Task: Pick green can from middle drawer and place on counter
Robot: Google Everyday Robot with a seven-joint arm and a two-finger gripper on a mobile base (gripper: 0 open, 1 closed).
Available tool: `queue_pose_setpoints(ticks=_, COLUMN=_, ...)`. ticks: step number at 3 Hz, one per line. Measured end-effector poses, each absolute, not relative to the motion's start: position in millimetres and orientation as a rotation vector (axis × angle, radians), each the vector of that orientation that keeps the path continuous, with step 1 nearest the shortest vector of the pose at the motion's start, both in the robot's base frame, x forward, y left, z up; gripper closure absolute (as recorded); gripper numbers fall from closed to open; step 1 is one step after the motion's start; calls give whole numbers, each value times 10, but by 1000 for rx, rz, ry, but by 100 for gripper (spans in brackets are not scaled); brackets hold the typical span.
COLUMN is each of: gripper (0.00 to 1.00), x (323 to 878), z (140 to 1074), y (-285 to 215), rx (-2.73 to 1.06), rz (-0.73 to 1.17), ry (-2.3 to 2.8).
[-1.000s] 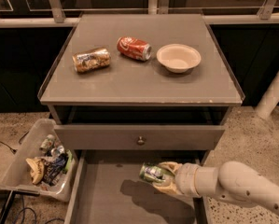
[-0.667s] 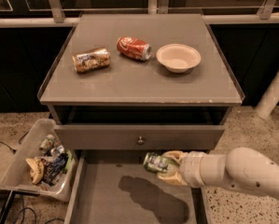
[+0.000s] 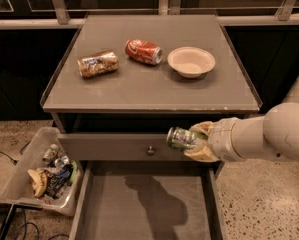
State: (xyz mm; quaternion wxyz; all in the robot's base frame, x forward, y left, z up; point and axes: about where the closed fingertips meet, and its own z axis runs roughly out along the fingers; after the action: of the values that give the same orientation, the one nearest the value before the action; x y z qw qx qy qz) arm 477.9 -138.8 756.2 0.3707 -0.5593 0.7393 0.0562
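The green can [image 3: 180, 138] lies sideways in my gripper [image 3: 198, 142], which is shut on it. The gripper holds it in the air above the open middle drawer [image 3: 144, 209], in front of the closed drawer front with the small knob [image 3: 150, 150]. The can is just below the level of the counter [image 3: 139, 89] and near its front right part. My white arm [image 3: 269, 131] reaches in from the right. The drawer floor is bare, with the arm's shadow on it.
On the counter lie a gold-brown can [image 3: 97, 64], a red cola can [image 3: 143, 51] and a beige bowl [image 3: 191, 61]. A clear bin of rubbish [image 3: 41, 171] stands on the floor to the left of the drawer. Window frames run behind the counter.
My gripper has lifted the green can up out of the middle drawer, from near the drawer floor to just below the counter's front edge.
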Motion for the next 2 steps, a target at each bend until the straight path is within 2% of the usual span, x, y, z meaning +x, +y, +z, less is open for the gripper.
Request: queue_pose_setpoints(ticks=2, gripper=100, x=4759, z=7455, y=-1251, rx=-1478, rz=169, ry=1895)
